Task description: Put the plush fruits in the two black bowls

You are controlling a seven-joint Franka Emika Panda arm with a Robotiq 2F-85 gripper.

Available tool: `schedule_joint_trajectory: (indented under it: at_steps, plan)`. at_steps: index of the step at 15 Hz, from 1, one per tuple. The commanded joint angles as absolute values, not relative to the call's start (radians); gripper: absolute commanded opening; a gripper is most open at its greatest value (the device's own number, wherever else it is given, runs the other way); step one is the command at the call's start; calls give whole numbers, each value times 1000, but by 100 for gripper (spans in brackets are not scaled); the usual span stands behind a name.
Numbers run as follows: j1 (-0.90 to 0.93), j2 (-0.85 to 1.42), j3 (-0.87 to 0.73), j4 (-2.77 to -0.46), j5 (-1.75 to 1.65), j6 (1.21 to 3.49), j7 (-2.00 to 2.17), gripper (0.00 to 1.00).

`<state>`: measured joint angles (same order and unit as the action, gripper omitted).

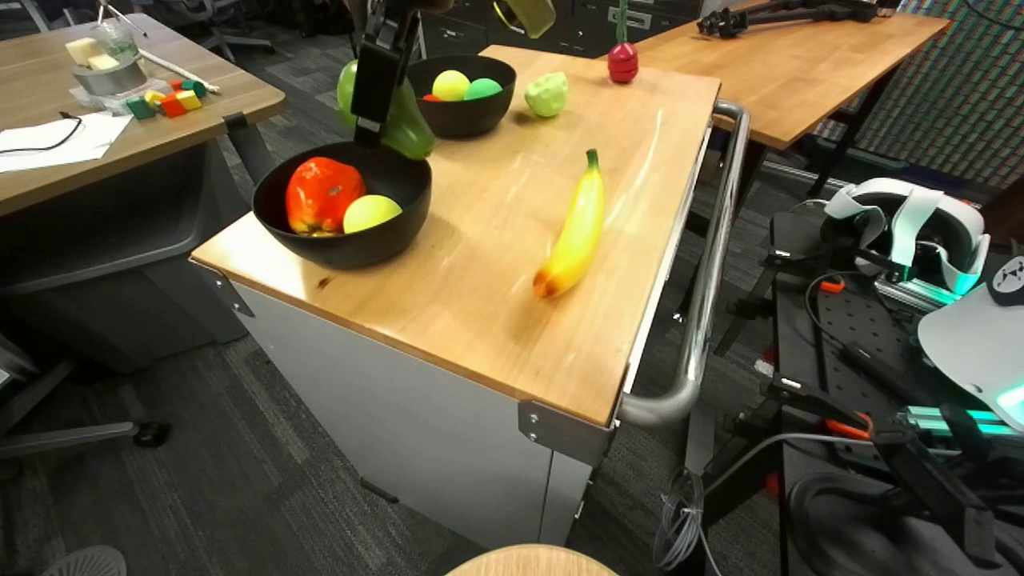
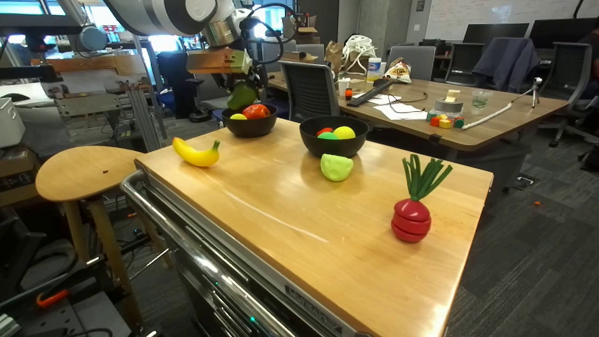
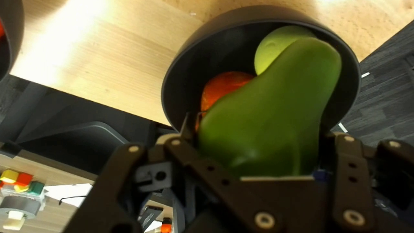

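Wrist view: the jaws grip the green pear-shaped fruit (image 3: 271, 106) between them, above a black bowl (image 3: 223, 51).

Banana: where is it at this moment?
In an exterior view, the banana lies at left on the wooden cart top, near the metal rail; the black bowl holding a red fruit and a yellow one sits nearest, behind it to the right.
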<state>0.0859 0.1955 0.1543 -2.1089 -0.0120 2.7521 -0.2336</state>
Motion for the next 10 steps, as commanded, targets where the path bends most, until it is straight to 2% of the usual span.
schedule_joint_trajectory:
  at_steps: [1, 2, 3, 4, 5, 7, 10]
  plan:
    - [76, 238, 160, -2052, 13, 2714, -248, 47]
    - [73, 243, 164, -2053, 22, 2709, -252, 47]
    - [70, 247, 166, -2052, 26, 2699, -253, 55]
    - [69, 248, 165, -2053, 26, 2699, -253, 93]
    - [66, 248, 166, -2051, 33, 2687, -254, 93]
    - [65, 236, 163, -2045, 42, 2658, -241, 100]
    - [63, 205, 163, -2044, 61, 2619, -237, 100]
